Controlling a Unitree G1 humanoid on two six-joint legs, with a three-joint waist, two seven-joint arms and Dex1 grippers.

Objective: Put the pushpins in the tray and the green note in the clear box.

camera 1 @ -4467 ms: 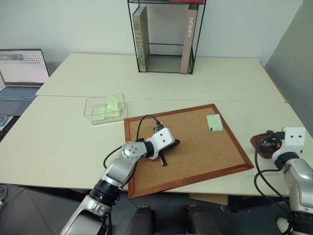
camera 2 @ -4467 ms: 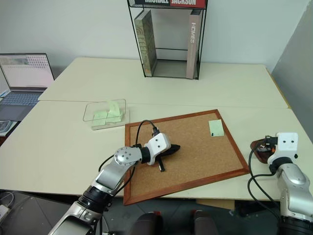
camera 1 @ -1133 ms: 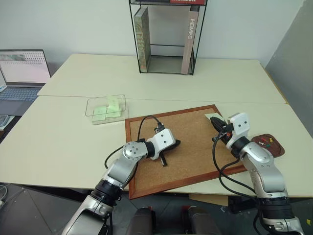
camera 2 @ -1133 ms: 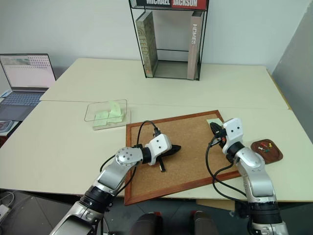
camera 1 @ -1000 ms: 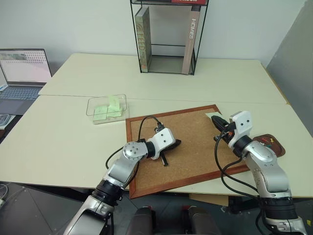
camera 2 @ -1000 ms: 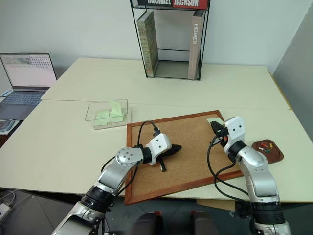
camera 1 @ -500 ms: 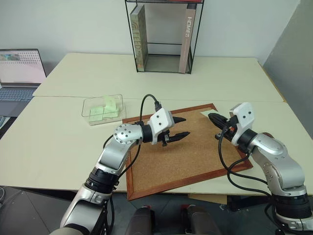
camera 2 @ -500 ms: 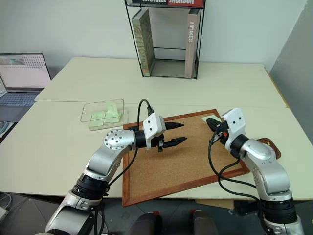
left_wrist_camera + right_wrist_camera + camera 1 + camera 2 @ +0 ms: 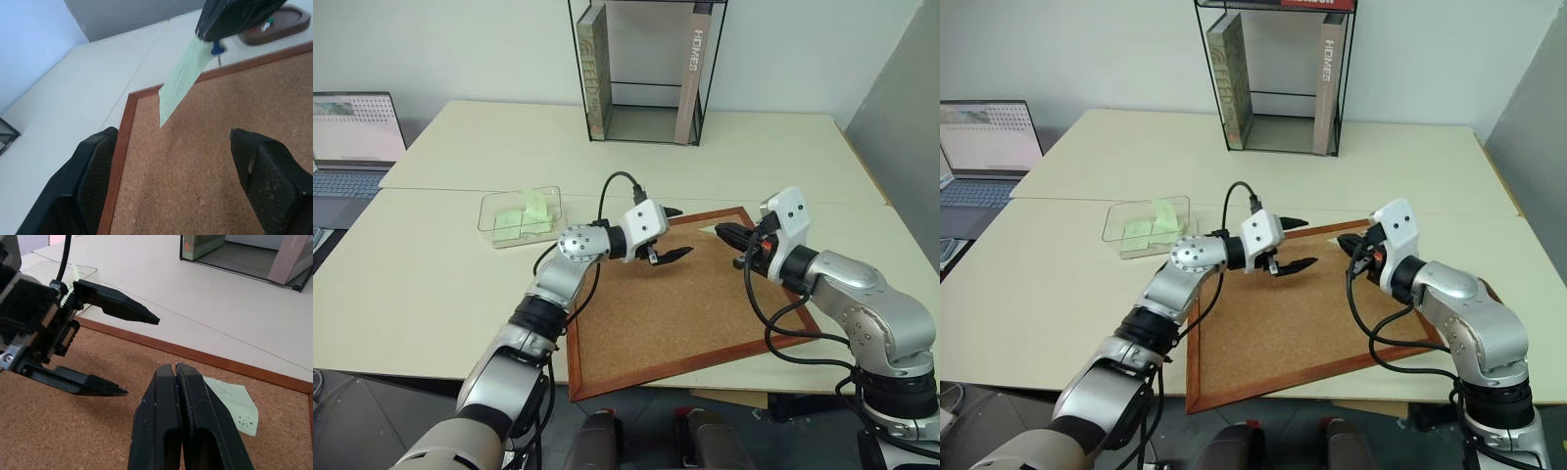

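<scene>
1. Left claw (image 9: 672, 233) hangs spread wide over the cork board (image 9: 685, 304), empty
2. Right claw (image 9: 176, 377) is pressed closed, pinching a blue pushpin (image 9: 217, 48) through the green note (image 9: 181, 81)
3. Tray (image 9: 279, 22) and clear box (image 9: 521, 215) rest on the tabletop (image 9: 431, 274)
</scene>
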